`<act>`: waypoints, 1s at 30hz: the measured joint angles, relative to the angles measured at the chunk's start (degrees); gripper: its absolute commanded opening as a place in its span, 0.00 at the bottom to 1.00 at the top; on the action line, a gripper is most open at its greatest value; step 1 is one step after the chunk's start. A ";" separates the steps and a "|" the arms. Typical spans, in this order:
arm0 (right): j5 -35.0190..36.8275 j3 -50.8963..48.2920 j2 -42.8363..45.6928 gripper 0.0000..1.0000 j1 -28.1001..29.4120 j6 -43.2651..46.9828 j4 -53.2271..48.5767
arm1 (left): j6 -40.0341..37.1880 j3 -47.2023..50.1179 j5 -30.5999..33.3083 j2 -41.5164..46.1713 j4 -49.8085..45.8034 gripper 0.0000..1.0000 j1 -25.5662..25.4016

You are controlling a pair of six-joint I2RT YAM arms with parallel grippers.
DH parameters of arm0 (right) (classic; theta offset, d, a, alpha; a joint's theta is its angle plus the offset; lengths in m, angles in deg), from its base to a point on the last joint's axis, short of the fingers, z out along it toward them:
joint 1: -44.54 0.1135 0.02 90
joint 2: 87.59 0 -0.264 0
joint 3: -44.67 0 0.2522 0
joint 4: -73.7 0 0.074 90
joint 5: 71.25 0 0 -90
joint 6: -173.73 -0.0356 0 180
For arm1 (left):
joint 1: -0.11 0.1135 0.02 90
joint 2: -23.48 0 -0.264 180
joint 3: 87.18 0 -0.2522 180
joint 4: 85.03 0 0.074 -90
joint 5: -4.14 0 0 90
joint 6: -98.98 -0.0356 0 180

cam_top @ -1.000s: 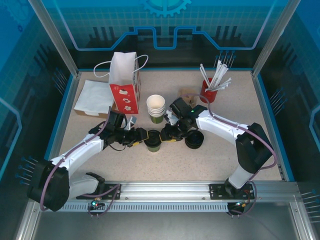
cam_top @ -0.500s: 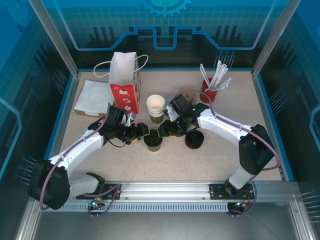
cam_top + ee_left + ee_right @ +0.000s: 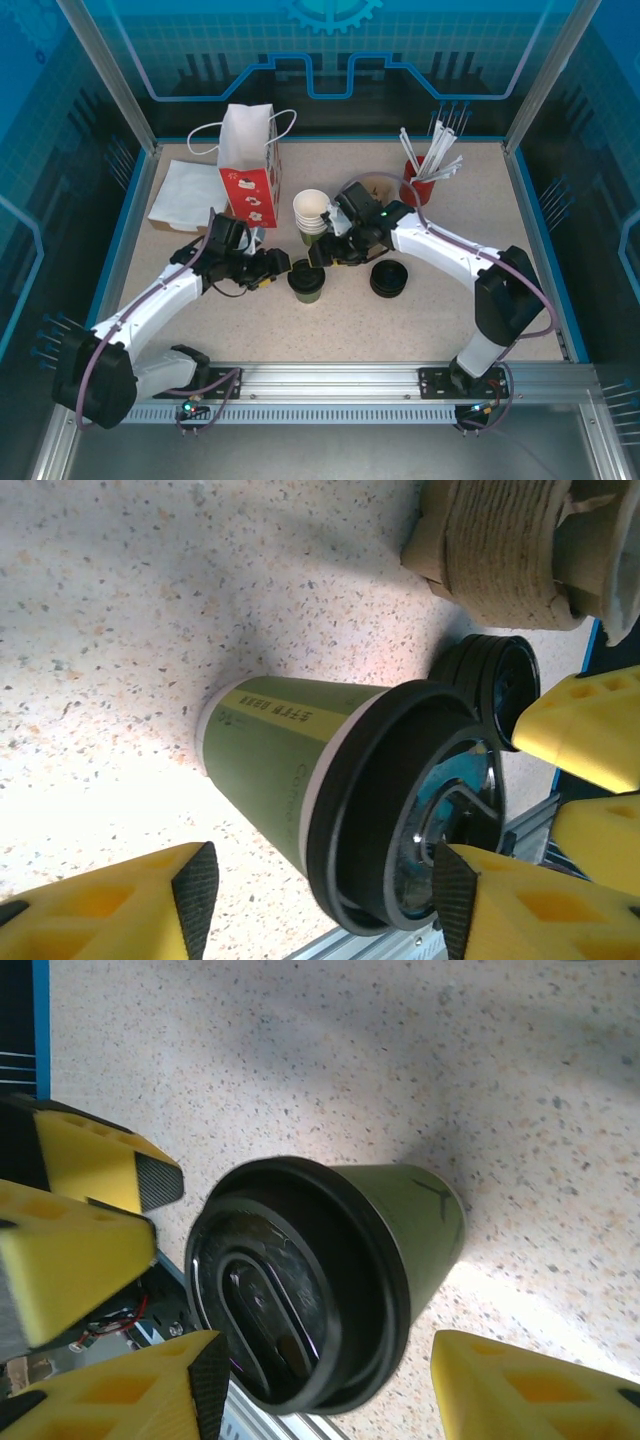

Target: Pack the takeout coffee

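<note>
Green cup w/ black lid upright | L tool released, just left | R tool released, just right

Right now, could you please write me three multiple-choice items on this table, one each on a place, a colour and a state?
1. Seen from above, where does the stack of spare lids lie from the takeout cup?
A. to its right
B. to its left
C. on top of it

2. The takeout cup's outer wall is
A. red
B. green
C. blue

3. The takeout cup is
A. lying on its side
B. upright and open-topped
C. upright with its lid on

Answers:
1 A, the stack sits right of the cup in the top view.
2 B, both wrist views show a green wall.
3 C, a black lid covers its rim and its base is on the table.
</note>
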 measured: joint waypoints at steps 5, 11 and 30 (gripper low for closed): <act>0.00 1.90 -3.08 0.55 0.17 0.00 0.17 | 0.02 1.90 -0.11 0.09 0.00 0.59 0.04; 0.11 2.84 -5.44 0.49 0.37 0.22 -0.42 | 0.44 2.99 -0.48 0.04 0.50 0.56 0.04; 0.26 3.06 -5.68 0.42 0.76 1.09 -2.34 | -0.55 3.78 -2.38 -1.53 2.86 0.41 0.04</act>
